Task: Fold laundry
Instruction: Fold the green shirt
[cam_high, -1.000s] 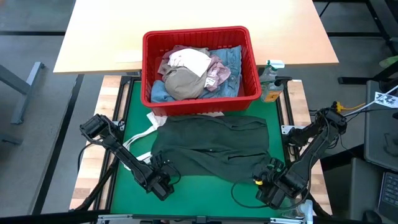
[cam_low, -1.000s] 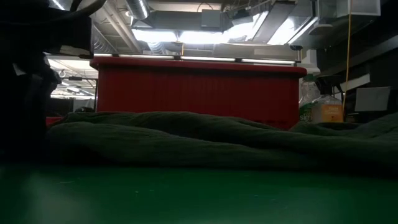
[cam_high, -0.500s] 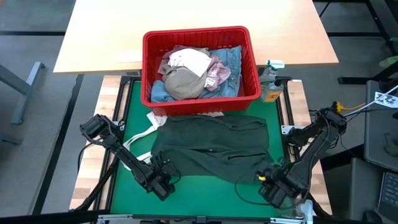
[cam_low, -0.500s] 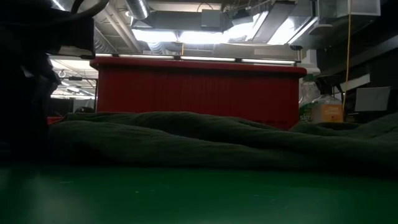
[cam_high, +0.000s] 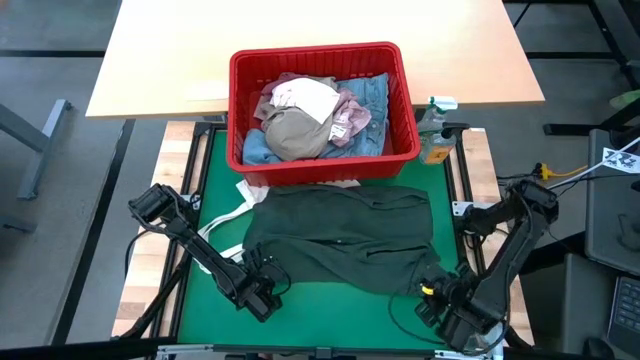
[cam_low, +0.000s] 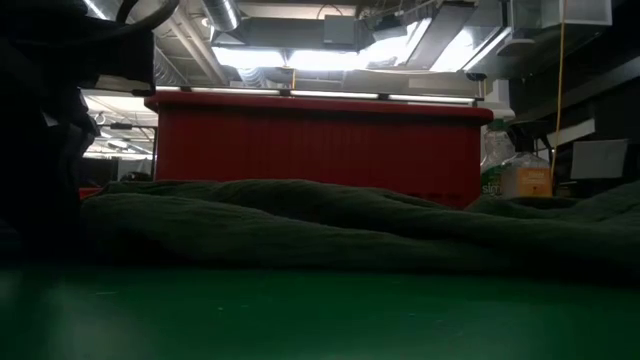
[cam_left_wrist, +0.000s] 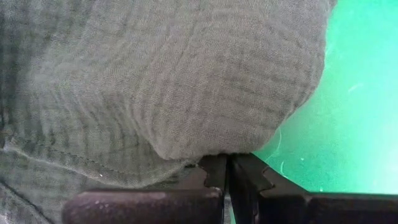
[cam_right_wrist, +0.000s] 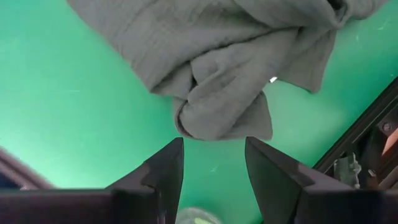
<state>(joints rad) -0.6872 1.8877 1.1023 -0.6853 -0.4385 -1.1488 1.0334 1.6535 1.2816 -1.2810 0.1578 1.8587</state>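
A dark green top (cam_high: 340, 240) lies spread flat on the green mat (cam_high: 320, 318), just in front of a red plastic basket (cam_high: 322, 162) that stands at the mat's 12 o'clock edge. In the basket are heaped the beige trousers (cam_high: 295, 132), a mottled pink top (cam_high: 350, 112), light blue denim jeans (cam_high: 378, 95) and a white piece (cam_high: 305, 95). At the garment's 7 o'clock corner the left gripper (cam_high: 262, 290) has its fingers pressed together on the hem; the left wrist view shows the cloth's edge (cam_left_wrist: 186, 158) pinched at the fingertips (cam_left_wrist: 219, 169). At 5 o'clock the right gripper (cam_high: 440, 305) hovers with fingers (cam_right_wrist: 163, 168) spread, apart from the bunched corner (cam_right_wrist: 224, 115), bare mat showing between them. A white tote strap (cam_high: 232, 218) lies off the top's 9 o'clock side. Bottles (cam_high: 435, 130) stand at 2 o'clock, beside the basket. Open mat runs along the 6 o'clock edge, in front of the garment; the low view shows that strip (cam_low: 320, 320) bare up to the cloth's long front fold (cam_low: 340, 230).
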